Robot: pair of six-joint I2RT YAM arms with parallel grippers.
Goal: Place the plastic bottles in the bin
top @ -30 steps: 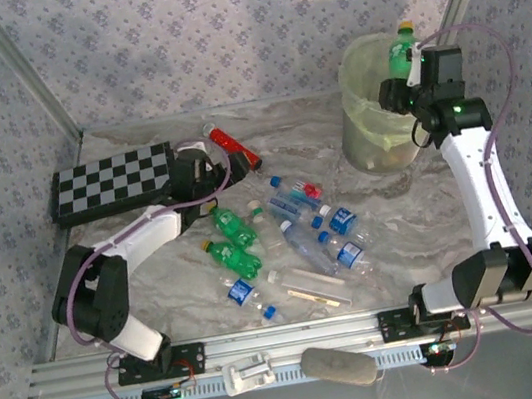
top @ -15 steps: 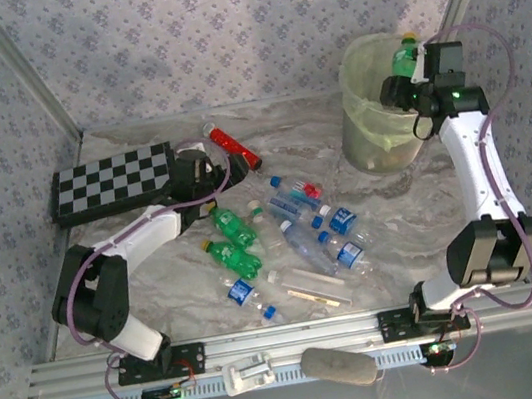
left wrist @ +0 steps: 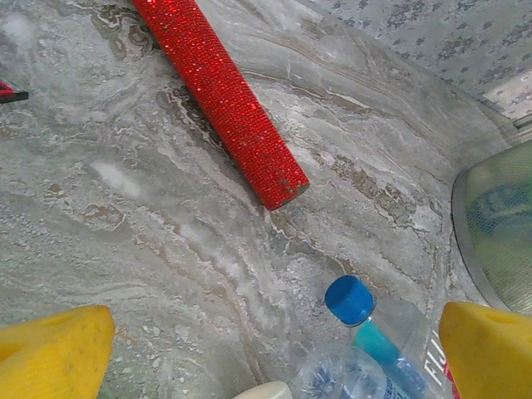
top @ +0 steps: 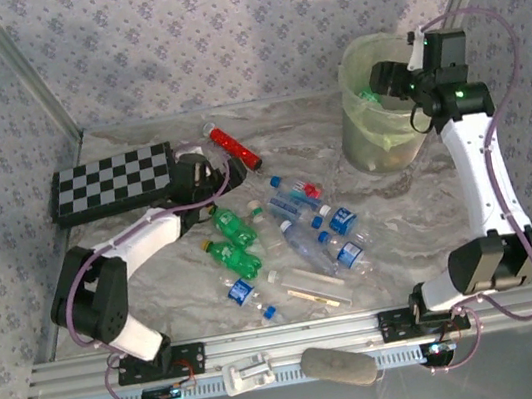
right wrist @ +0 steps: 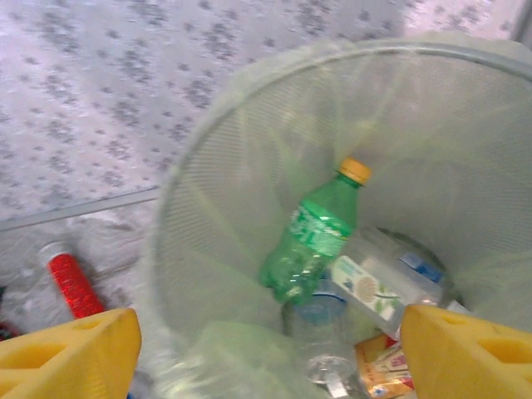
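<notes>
Above the rim of the pale-green bin [top: 370,137], at the far right of the marbled desk [top: 430,214]: the right hand [top: 387,79], yellow pads [right wrist: 71,353] parted wide and clasping nothing. Below it, inside the lined bin and clear of both pads: a green-tinted bottle [right wrist: 309,241] with a yellow cap, slanted, cap end uppermost in the wrist view. Beneath and beside that bottle, low in the bin: a clear bottle with a blue label [right wrist: 378,287] and other packaging too blurred to name. Across the desk, just beside the chequered board [top: 113,180]: the left hand [top: 199,173], low over the marble, its own yellow fingers [left wrist: 50,353] spread to the full and empty. Just ahead of that hand in its wrist view: a red glittered tube [left wrist: 229,104], lying flat at a slant. Nearer, between the fingers: a blue-capped clear bottle [left wrist: 370,320] on its side, close by one finger, contact impossible to tell. Strewn over the middle of the desk between the two arms: the other plastic bottles [top: 305,242], all outside the bin. Among them: two green ones [top: 233,227] lying close together near the left arm, and several clear ones with blue labels [top: 343,220] and blue or white caps toward the right. At the near edge of the scatter: a flat pale strip [top: 311,289], not identifiable.
</notes>
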